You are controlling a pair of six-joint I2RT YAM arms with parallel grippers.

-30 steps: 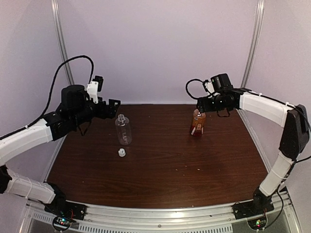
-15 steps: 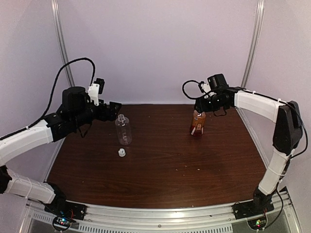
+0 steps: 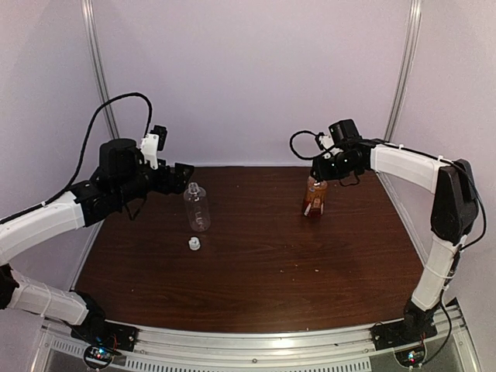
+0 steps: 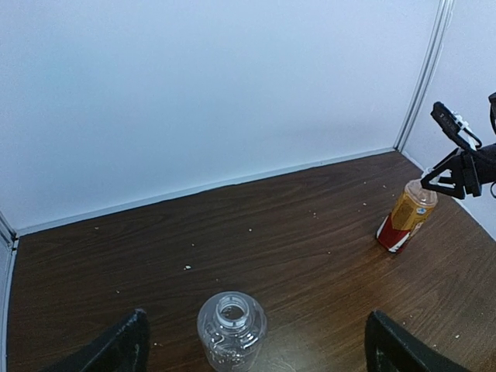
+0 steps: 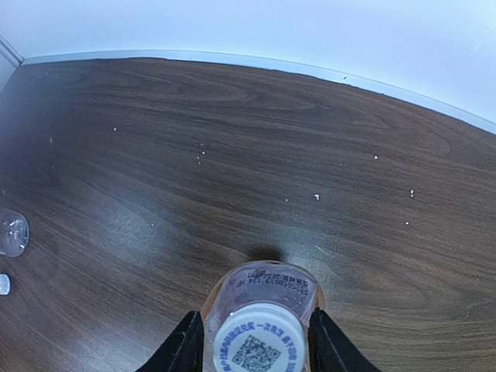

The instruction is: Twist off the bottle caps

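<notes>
The clear bottle (image 3: 197, 208) stands uncapped left of centre, its open mouth showing in the left wrist view (image 4: 232, 329). Its white bottle cap (image 3: 194, 243) lies loose on the table just in front of it. My left gripper (image 3: 184, 174) hangs wide open just behind and above this bottle, touching nothing (image 4: 257, 322). The amber bottle (image 3: 315, 198) with the red-and-white label stands at the back right. My right gripper (image 3: 316, 177) sits over its top. Its fingers (image 5: 194, 341) flank the white cap (image 5: 260, 345) closely on both sides; whether they press on it does not show.
The dark wooden table (image 3: 263, 263) carries small white crumbs. White walls and two metal posts close it in at the back and sides. In the right wrist view, the clear bottle (image 5: 12, 232) and loose cap (image 5: 4, 284) sit at the left edge.
The right gripper's jaws have narrowed round the amber bottle's cap and the right forearm has shifted slightly left. The left arm settled a little lower and has held still since.
</notes>
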